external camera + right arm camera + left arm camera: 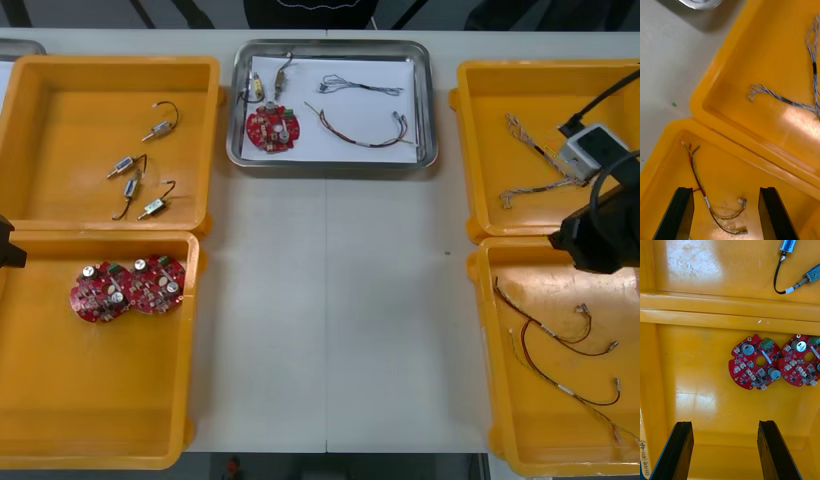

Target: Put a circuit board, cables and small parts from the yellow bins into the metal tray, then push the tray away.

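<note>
Metal tray point(430, 100), at 12 o'clock on the table point(330, 320), holds a red circuit board point(271, 130), cables point(345, 137) and small metal parts point(257, 90). Left tool point(724, 423), at 9 o'clock, hangs wide and empty over spare boards point(754, 362). Right tool point(724, 189), at 3 o'clock, is wide and empty over red and yellow cables point(695, 174). Loading looks complete. Pushing comes next, needing a tool at the tray's near rim.

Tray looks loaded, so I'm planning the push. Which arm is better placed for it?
Right, probably. The right gripper, open over the right-hand yellow bins, hangs nearer the metal tray than the left gripper, open over the circuit boards far left.
</note>
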Robot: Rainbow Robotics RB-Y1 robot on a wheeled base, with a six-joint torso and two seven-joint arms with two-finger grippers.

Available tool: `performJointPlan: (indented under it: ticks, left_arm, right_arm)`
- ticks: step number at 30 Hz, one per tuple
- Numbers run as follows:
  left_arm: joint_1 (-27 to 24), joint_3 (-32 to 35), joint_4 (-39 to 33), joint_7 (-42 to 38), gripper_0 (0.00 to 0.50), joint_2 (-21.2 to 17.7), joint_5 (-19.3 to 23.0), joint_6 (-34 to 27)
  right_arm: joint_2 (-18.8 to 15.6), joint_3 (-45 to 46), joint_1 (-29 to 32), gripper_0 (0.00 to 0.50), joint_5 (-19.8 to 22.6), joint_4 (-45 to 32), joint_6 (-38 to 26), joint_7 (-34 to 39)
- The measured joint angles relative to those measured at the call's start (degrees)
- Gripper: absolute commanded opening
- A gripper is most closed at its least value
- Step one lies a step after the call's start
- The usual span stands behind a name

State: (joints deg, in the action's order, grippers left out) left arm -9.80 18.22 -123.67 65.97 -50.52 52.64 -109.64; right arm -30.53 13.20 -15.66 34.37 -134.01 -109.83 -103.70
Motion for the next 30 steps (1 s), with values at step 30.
performJointPlan:
  ticks: [30]
  left_arm:
    - [0.00,0.00,0.00,0.00,0.500,0.00,0.00,0.00]
  right_arm:
    - [-1.55,12.34,13.20,0.500,6.48,-0.02,0.00,20.69]
